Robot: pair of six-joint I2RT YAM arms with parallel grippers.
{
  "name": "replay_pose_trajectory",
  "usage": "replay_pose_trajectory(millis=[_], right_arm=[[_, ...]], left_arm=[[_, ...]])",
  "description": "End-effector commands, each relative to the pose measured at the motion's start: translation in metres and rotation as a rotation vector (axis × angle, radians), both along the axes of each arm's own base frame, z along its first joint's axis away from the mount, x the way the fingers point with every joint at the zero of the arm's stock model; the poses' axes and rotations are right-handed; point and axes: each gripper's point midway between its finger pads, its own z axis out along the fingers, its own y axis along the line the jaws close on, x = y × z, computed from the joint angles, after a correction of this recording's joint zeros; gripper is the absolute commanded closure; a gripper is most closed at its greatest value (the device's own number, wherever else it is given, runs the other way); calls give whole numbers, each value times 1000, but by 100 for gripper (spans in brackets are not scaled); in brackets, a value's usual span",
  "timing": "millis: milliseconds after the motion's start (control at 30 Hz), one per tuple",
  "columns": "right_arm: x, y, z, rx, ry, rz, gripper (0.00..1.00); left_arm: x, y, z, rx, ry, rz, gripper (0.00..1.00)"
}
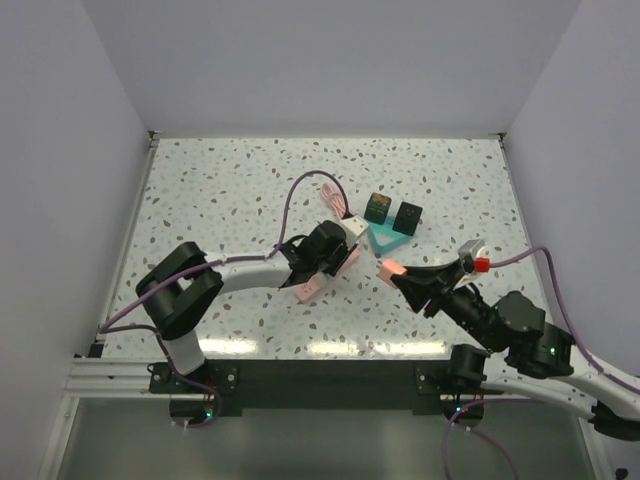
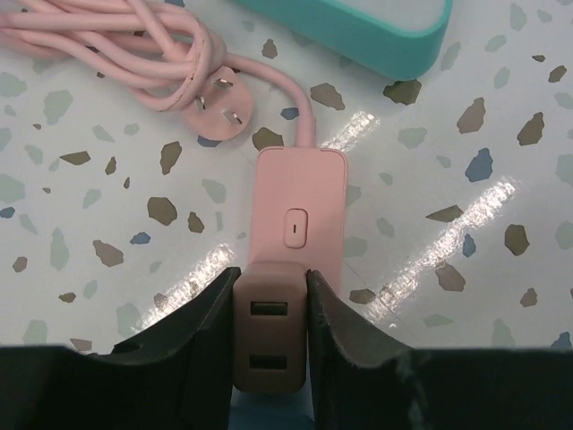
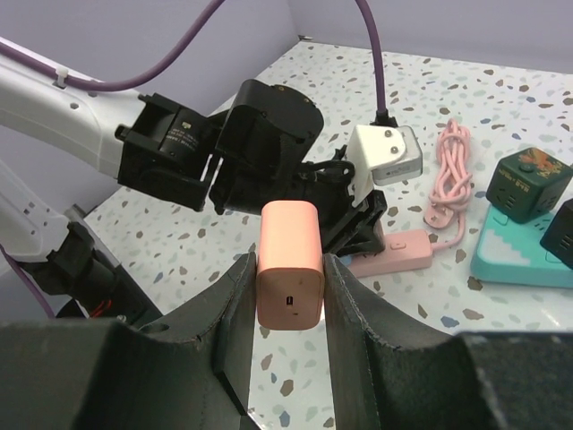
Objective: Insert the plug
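I count one long pink plastic power strip (image 2: 300, 206), one small pink plastic plug (image 2: 270, 336), one rounded pink-orange block (image 3: 288, 233), and two dark cubes, one green (image 1: 378, 207) and one black (image 1: 407, 216), on a teal tray (image 2: 376, 36) just beyond the strip. The plug, dull pink in shadow with two slots in its face, lies over the strip's middle, pinched by the left gripper (image 2: 270, 282). The right gripper (image 3: 288, 264) pinches the pink-orange block to the strip's right.
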Motion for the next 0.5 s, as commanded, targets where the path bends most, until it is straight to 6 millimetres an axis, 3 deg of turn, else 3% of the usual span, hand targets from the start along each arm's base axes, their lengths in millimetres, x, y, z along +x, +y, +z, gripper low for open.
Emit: replay_pose_trajectory(millis=[0, 133, 267, 467], right_arm=[[7, 2, 0, -20, -11, -29, 100], [12, 7, -4, -56, -12, -44, 100], [15, 17, -8, -91, -13, -34, 100], [19, 28, -22, -173, 20, -34, 100]], left_arm=[[13, 18, -6, 50, -1, 131, 100], [16, 39, -11, 124, 8, 240, 100], [33, 60, -9, 128, 13, 392, 100], [60, 70, -9, 64, 47, 516, 100]])
